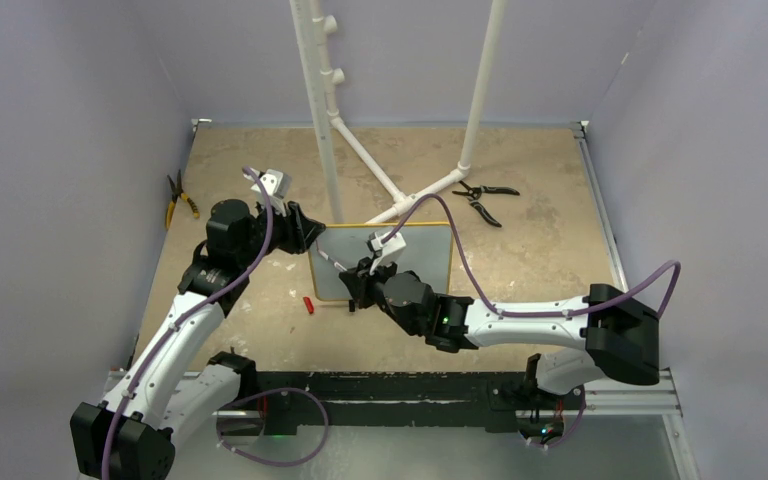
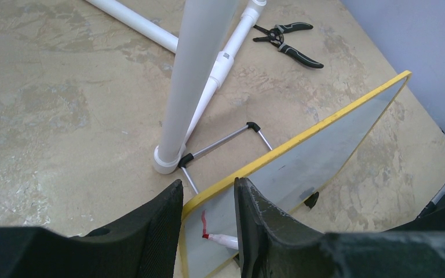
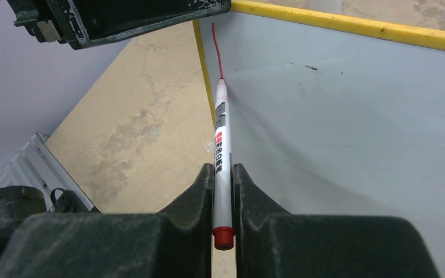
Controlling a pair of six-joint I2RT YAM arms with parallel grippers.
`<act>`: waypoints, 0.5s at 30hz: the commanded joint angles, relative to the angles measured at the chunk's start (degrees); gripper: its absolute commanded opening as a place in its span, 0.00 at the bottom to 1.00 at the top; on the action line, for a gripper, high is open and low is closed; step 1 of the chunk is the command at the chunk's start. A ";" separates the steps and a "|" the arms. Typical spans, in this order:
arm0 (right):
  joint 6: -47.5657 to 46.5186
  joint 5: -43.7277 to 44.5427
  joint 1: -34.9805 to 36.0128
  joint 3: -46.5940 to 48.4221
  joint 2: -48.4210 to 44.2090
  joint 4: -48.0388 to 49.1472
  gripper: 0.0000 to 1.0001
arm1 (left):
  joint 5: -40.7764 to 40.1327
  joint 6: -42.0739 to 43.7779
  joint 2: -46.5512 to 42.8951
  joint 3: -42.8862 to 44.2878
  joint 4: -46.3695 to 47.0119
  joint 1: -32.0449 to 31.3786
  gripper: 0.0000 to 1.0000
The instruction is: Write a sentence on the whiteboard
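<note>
The beige table lies between lilac walls. On it the whiteboard stands leaning well back, with a white pipe frame just behind the whiteboard. The left gripper straddles the whiteboard's upper left corner, probably to stop it tipping back under the pen. I cannot tell whether its jaws really pinch the frame. The right gripper is closed tightly on a marker, whose tip touches the whiteboard near this same corner. Of the sentence only one short red stroke is there, so I judge the writing is only beginning.
</note>
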 commanded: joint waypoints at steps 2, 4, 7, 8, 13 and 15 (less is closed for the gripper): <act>-1.01 -1.42 -0.14 -0.62 -2.41 0.84 0.00 | 1.61 -0.81 0.28 -0.80 1.76 0.08 0.36; -2.20 -1.98 0.20 -1.12 -3.42 2.29 0.00 | 1.52 -0.80 0.33 -0.72 1.75 0.08 0.36; -2.95 -1.75 0.35 -1.84 -5.13 4.74 0.00 | 1.49 -0.74 0.34 -0.69 1.75 0.08 0.36; -3.13 -1.45 0.35 -1.85 -5.36 5.24 0.00 | 1.56 -0.74 0.30 -0.67 1.75 0.08 0.36; -4.68 0.95 0.35 -0.37 -4.26 6.53 0.00 | 1.51 -0.77 0.37 -0.65 1.75 0.08 0.36; -5.27 1.08 0.35 0.36 -3.44 7.15 0.00 | 1.54 -0.78 0.52 -0.71 1.75 0.07 0.36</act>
